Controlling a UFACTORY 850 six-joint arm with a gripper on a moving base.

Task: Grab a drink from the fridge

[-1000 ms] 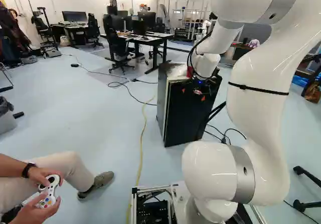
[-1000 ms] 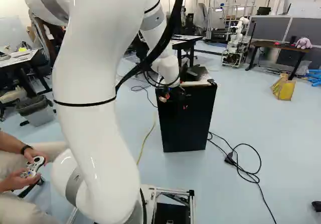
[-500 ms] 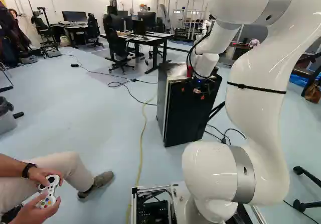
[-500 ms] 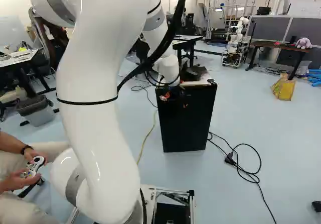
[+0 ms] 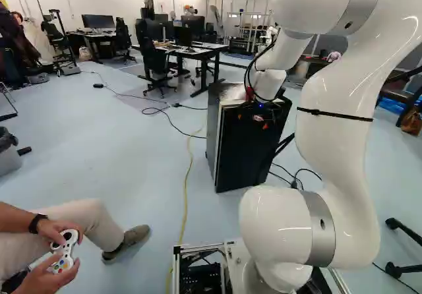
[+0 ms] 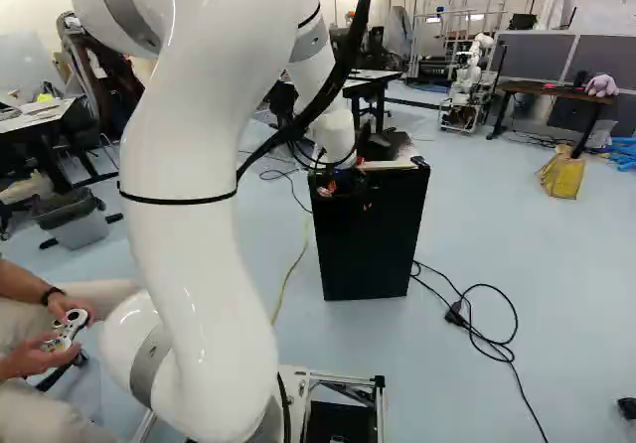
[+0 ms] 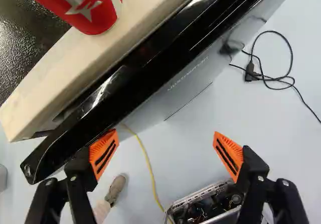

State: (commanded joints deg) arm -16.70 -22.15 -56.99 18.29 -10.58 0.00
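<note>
Over the last second the upper links of the white jointed arm [image 5: 339, 103] have been shifted slightly forward, and the black two-fingered claw [image 7: 165, 143] has been carried a little with them. Neither the base nor the squat black fridge with a pale top [image 5: 245, 154] has been moved. Only a small adjustment has been made, then, and it is best read as the claw being lined up for the door to be opened.

Nothing is pinched: the fingers are held wide apart, with one ridged orange pad [image 7: 104, 153] placed close by the top edge of the glossy black door [image 7: 145, 83] and the other kept out over the pale blue floor [image 7: 185, 138]. Whether the door is touched cannot be told.

No drink from inside can be seen; it is presumably kept behind the door, which appears to be closed. A red cup [image 7: 90, 8] is stood on the fridge top (probably not the drink that is wanted).

Next, the door's edge will need to be caught and drawn outward. If it is pressed instead, the door may simply be kept shut, or the fridge rocked and the cup tipped over.
</note>
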